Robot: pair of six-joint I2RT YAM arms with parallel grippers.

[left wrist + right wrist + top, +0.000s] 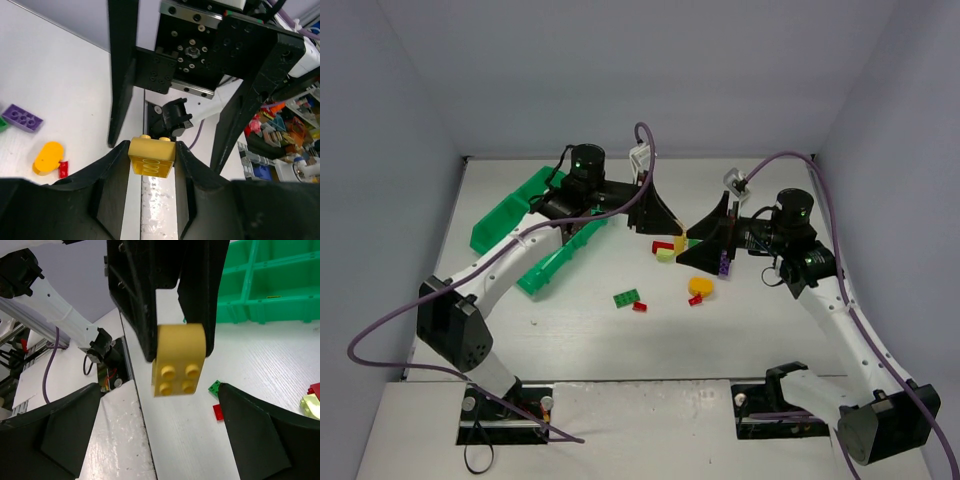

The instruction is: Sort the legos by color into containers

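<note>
- Your left gripper [151, 145] is clamped on a yellow brick [151, 159]. One finger presses on each of two opposite sides.
- You are holding that yellow brick in the air above the table [570, 320]. It is a two-by-two piece, and its studs face away from the left wrist and toward the right wrist camera.
- Your right gripper [159, 390] has its fingers spread wide. One finger stands on each side of the yellow brick, and neither touches it.
- In the top view, your two grippers meet tip to tip over the middle of the table, to the right of the green tray [498, 228].
- The green tray lies at the far left of the table, partly under your left arm. The right wrist view shows its thin dividing walls.
- Loose legos lie on the table outside the tray:
  - A green plate [627, 297] sits with a small red piece [640, 306] just beside it.
  - A yellow rounded piece [700, 285] has a second red piece [695, 299] touching its near edge.
  - A purple plate [724, 263] lies close under your right gripper.
  - A red brick [663, 246] and a lime brick [667, 256] lie side by side near the gripper tips.
</note>
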